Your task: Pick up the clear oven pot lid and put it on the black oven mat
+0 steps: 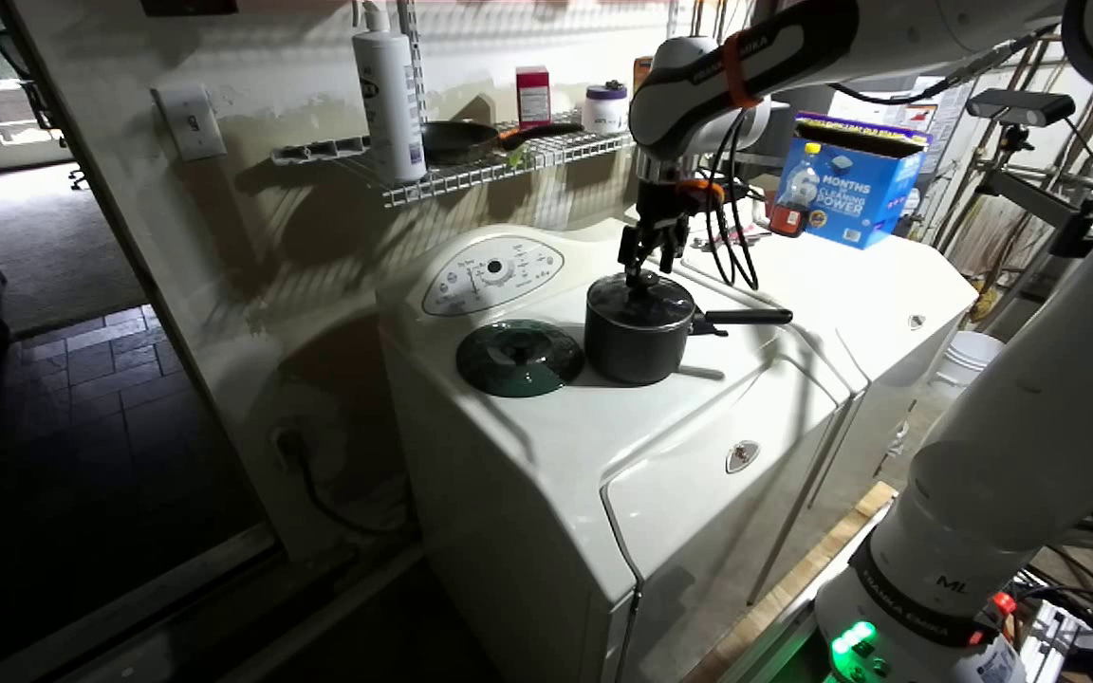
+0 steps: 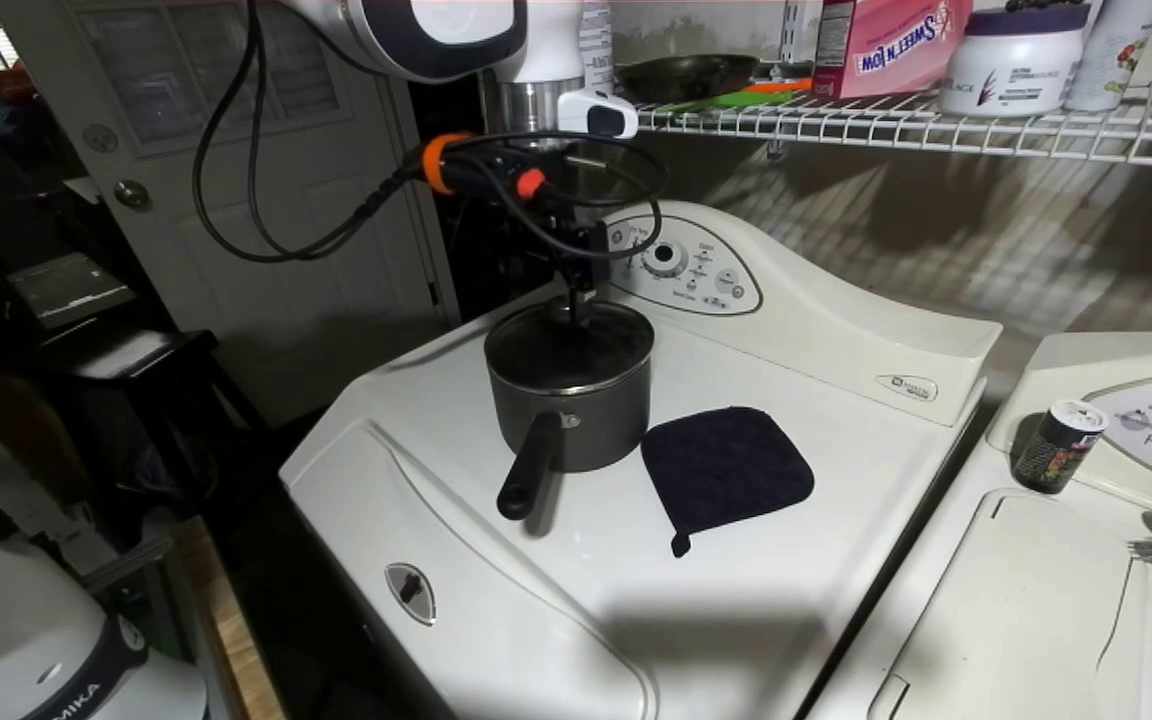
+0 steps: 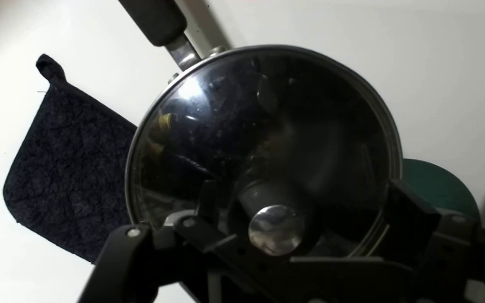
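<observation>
The clear lid [image 3: 242,139] with a metal rim and round knob sits on the dark pot; it also shows in both exterior views [image 1: 618,302] [image 2: 536,345]. The black oven mat [image 2: 726,465] is a dark quilted square pad with a corner loop. It lies flat beside the pot and also shows in the wrist view [image 3: 74,181]. The pot largely hides it in an exterior view. My gripper [image 3: 310,206] is open above the lid, pointing down, its fingers wide apart with the shiny knob [image 3: 277,230] between them. It also shows in both exterior views [image 1: 651,254] [image 2: 578,282].
The pot [image 1: 637,353] stands on a white machine top with its long handle [image 2: 533,465] sticking out. A round green disc [image 1: 520,359] lies on its other side. A wire shelf [image 1: 471,175] holds bottles and a pan. A small can [image 2: 1058,447] stands on the neighbouring machine.
</observation>
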Robot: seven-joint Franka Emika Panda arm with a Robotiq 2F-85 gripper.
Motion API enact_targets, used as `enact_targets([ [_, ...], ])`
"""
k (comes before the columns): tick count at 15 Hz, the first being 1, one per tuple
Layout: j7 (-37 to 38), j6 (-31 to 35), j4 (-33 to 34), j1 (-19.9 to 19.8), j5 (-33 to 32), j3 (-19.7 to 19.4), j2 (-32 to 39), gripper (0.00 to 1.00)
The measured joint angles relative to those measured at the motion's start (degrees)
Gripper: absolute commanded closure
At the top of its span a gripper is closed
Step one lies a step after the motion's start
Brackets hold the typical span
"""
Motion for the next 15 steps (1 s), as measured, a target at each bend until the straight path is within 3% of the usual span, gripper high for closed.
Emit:
enact_targets([
  [10,-0.78,0.84,0.36,0.00,0.00,0.02,0.57,0.01],
  [11,-0.79,0.88,0.47,0.00,0.00,0.02,0.67,0.25],
  [13,-0.80,0.98,0.72,0.00,0.00,0.02,0.91,0.27],
  [15,-0.81,1.03,1.12,0.00,0.00,0.02,1.25,0.41],
])
